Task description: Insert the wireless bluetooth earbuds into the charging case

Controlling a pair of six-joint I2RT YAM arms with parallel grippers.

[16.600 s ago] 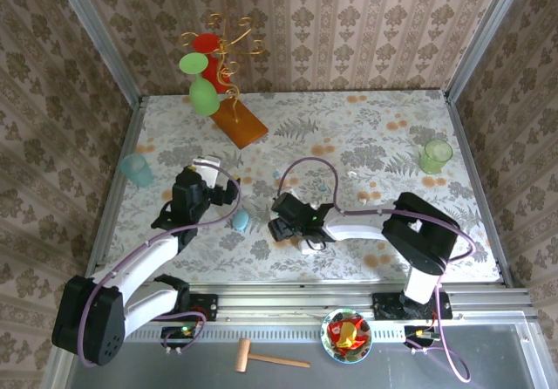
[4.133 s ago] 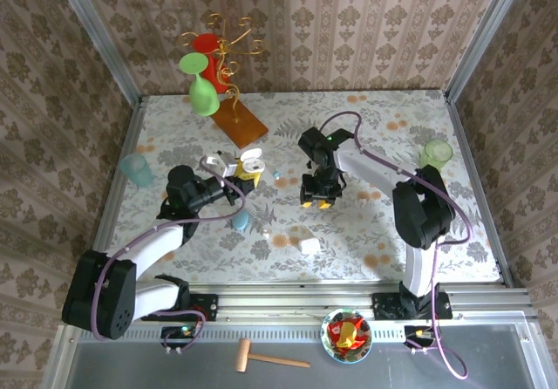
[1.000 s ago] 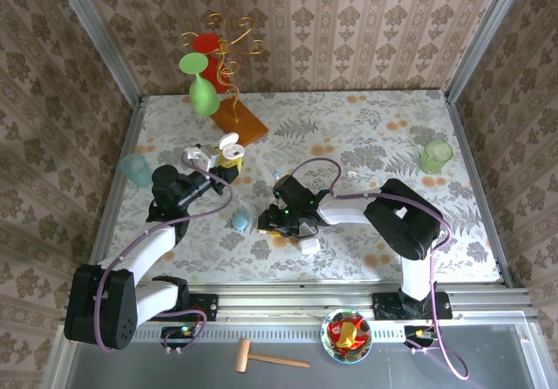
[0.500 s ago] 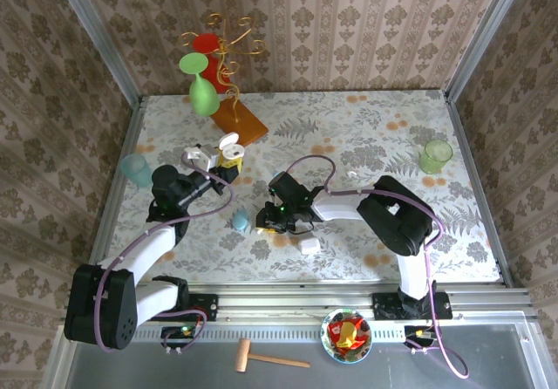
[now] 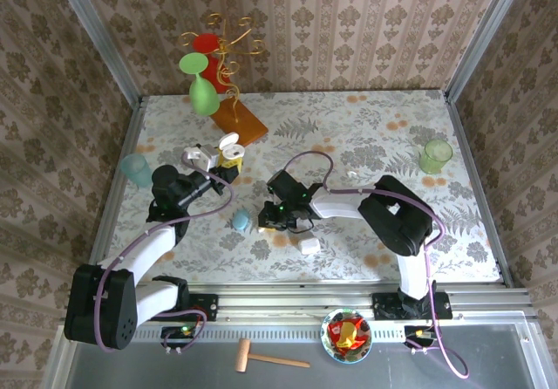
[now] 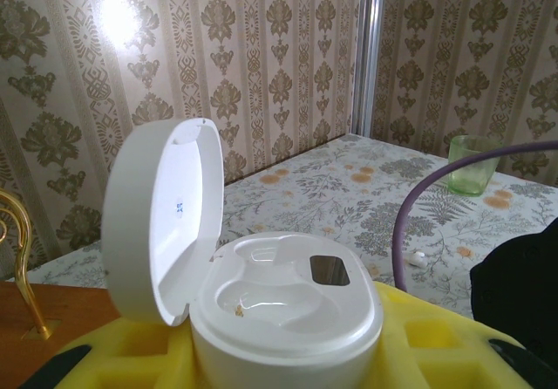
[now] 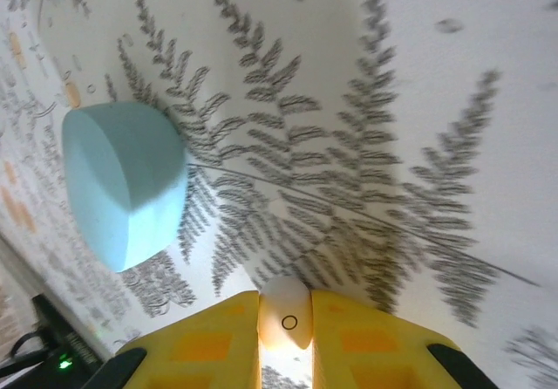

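My left gripper (image 5: 225, 157) is shut on the white charging case (image 6: 283, 306) and holds it off the table, lid (image 6: 166, 219) swung open, both wells empty. Its yellow fingers (image 6: 440, 345) flank the case. My right gripper (image 5: 269, 221) is low over the table's middle, shut on a tiny white earbud (image 7: 285, 313) pinched between its yellow fingertips (image 7: 209, 337). A pale blue oval case (image 7: 126, 184) lies just left of it, also visible from above (image 5: 240, 221). Another white earbud (image 6: 419, 257) lies loose on the tablecloth, seen from above too (image 5: 352, 174).
A small white squarish case (image 5: 309, 246) lies near the front. A glass stand (image 5: 218, 66) on a wooden base (image 5: 240, 123) stands at the back left, a teal cup (image 5: 135, 169) at the left edge, a green cup (image 5: 435, 156) at the right.
Over the last second my right gripper has edged slightly left and back, closer to the pale blue case, and closed on the earbud. The left arm holds the open case still.
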